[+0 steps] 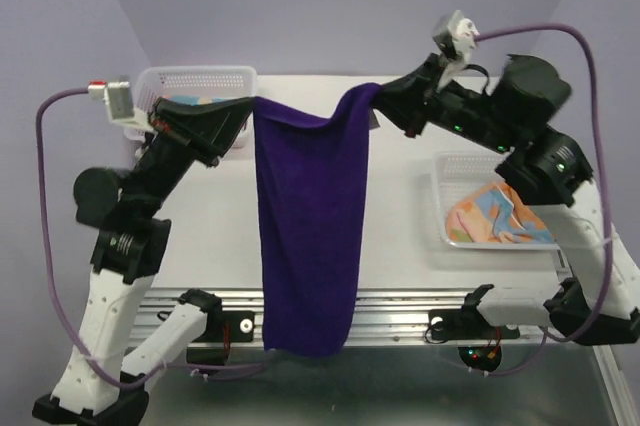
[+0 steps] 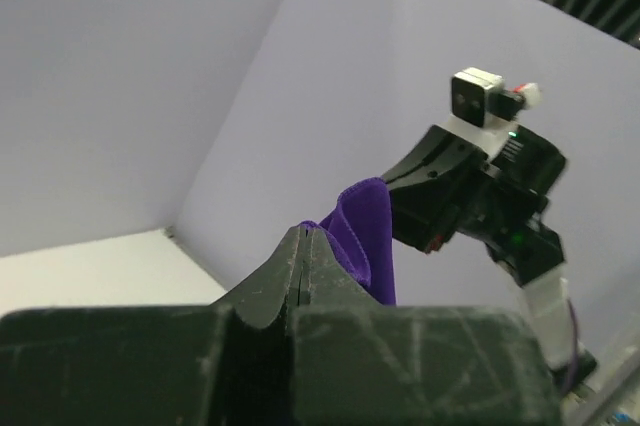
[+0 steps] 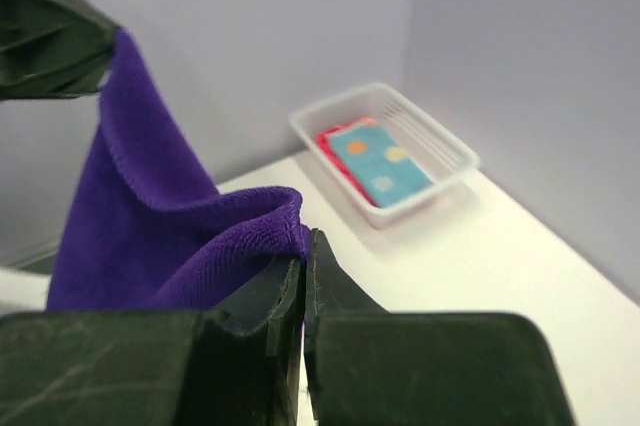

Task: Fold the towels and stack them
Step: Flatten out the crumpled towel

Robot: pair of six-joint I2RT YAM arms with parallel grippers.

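A dark purple towel [image 1: 305, 226] hangs spread above the table, its lower edge drooping past the table's front edge. My left gripper [image 1: 250, 104] is shut on its upper left corner, my right gripper [image 1: 375, 96] shut on its upper right corner. In the left wrist view the purple towel [image 2: 365, 236] rises just past my closed left gripper [image 2: 304, 234]. In the right wrist view the purple towel [image 3: 160, 236] bunches at my closed right gripper [image 3: 305, 246]. A light blue dotted towel [image 3: 385, 161] lies on a pink one in the far basket. An orange patterned towel [image 1: 495, 218] lies in the right basket.
A white mesh basket [image 1: 200, 81] stands at the table's back left behind my left arm, seen also as the white basket [image 3: 455, 151] in the right wrist view. A second white basket [image 1: 440, 186] sits at the right, under my right arm. Purple walls close in the back and sides.
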